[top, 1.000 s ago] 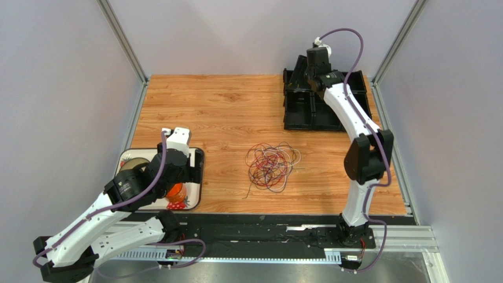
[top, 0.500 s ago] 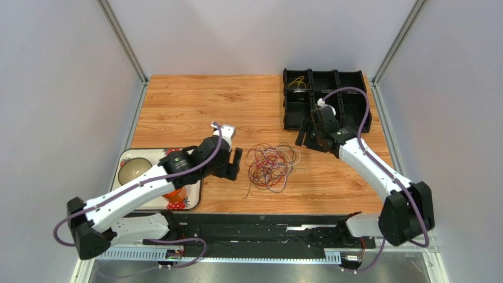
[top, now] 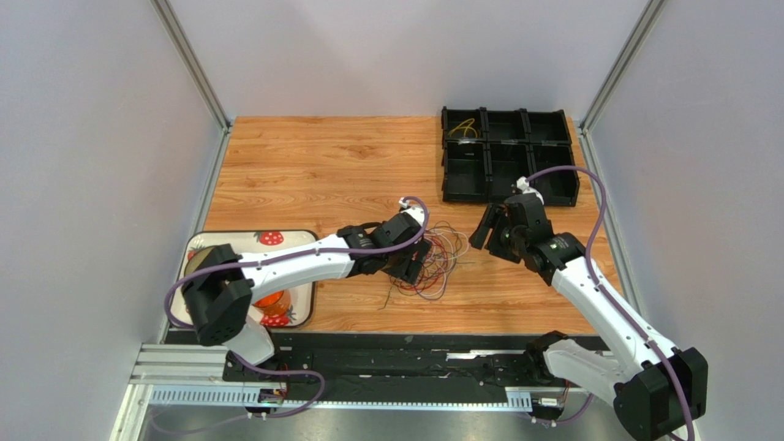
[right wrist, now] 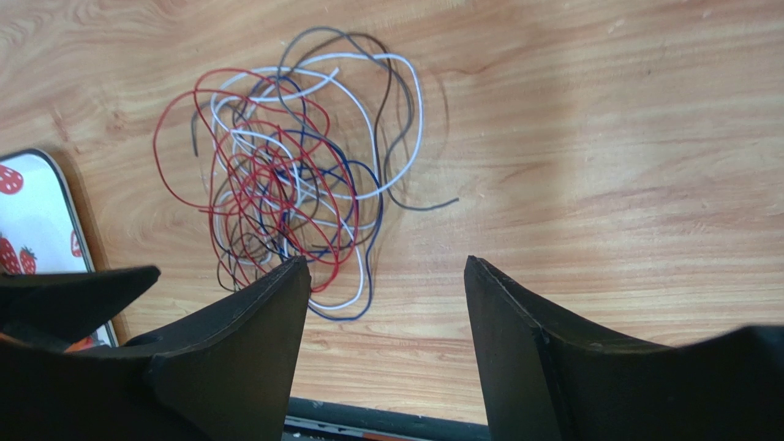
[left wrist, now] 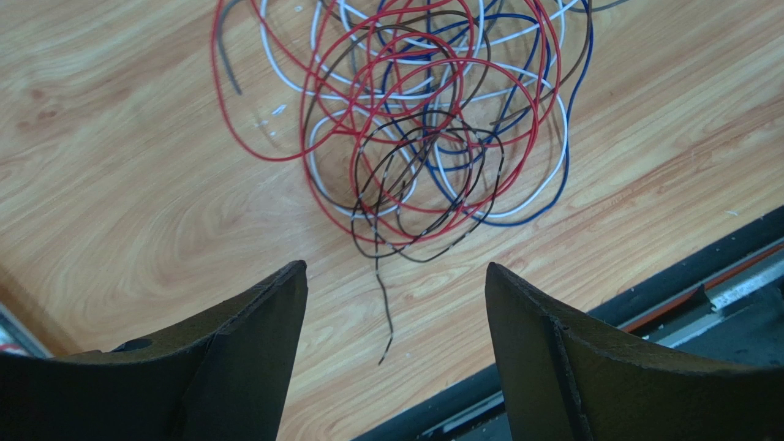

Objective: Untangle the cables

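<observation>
moved: the left arm has swung in from the tray at the left, and the right arm has come forward from the black bin; the left claw is now over the cables, and the right claw is just beside them.
risk: a bite into the dense middle would likely catch several loops at once and drag the whole knot, pulling it tighter. the wires are fine and lie flat on the wood, so the pads may close on nothing. two claws reaching into one small heap could also knock together.
left claw: wide apart, holding nothing, touching nothing; a dark brown loose end lies between its tips in the wrist view.
right claw: wide apart, empty, clear of the wires.
cables: one loose heap of red, white, blue and dark loops, mid-counter, between the two claws.
black bin: at the far right; a yellow wire lies in its far-left compartment.
</observation>
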Robot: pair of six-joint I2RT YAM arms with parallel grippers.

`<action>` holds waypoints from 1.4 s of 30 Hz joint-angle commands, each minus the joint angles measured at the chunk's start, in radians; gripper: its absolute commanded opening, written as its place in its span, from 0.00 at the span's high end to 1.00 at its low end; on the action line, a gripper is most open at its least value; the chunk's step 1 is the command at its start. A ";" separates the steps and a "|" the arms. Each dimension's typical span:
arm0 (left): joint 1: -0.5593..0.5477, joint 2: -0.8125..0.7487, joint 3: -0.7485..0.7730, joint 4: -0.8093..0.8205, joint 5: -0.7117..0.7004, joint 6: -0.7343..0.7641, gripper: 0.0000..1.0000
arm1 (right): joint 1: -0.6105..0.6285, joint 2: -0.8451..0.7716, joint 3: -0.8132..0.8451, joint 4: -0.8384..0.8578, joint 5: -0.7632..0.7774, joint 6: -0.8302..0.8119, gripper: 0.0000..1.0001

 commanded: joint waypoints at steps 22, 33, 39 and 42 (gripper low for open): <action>-0.023 0.451 0.340 -0.001 -0.084 0.006 0.40 | 0.005 -0.031 -0.032 0.016 -0.106 -0.066 0.34; -0.023 0.469 0.379 -0.014 -0.090 0.026 1.00 | 0.007 -0.009 -0.038 0.024 -0.108 -0.077 0.34; -0.023 0.327 0.500 -0.166 -0.094 0.021 1.00 | 0.005 -0.017 -0.019 0.008 -0.106 -0.077 0.34; -0.020 0.250 0.606 -0.280 -0.130 0.032 1.00 | 0.005 -0.018 -0.002 0.002 -0.115 -0.078 0.34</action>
